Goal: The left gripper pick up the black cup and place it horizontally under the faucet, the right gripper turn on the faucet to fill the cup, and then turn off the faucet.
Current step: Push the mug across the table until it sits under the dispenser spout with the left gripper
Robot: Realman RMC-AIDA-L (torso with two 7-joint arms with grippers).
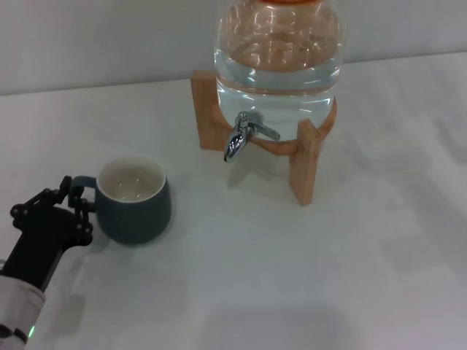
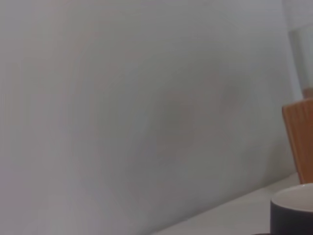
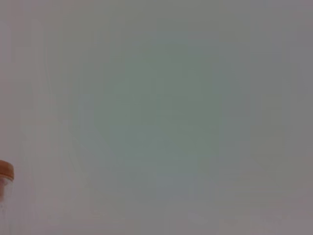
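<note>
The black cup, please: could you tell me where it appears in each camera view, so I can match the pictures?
Head view: the black cup stands upright on the white table, left of the faucet, with the left gripper at its handle.
Left wrist view: only its rim and upper wall show, at the lower right corner.
Right wrist view: not in it.
Shared landmark: the wooden stand, in head and left wrist views.

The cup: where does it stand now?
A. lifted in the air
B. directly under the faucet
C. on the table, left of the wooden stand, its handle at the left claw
C: the cup sits upright on the table, with the left claw at its handle, apart from the faucet.
</note>
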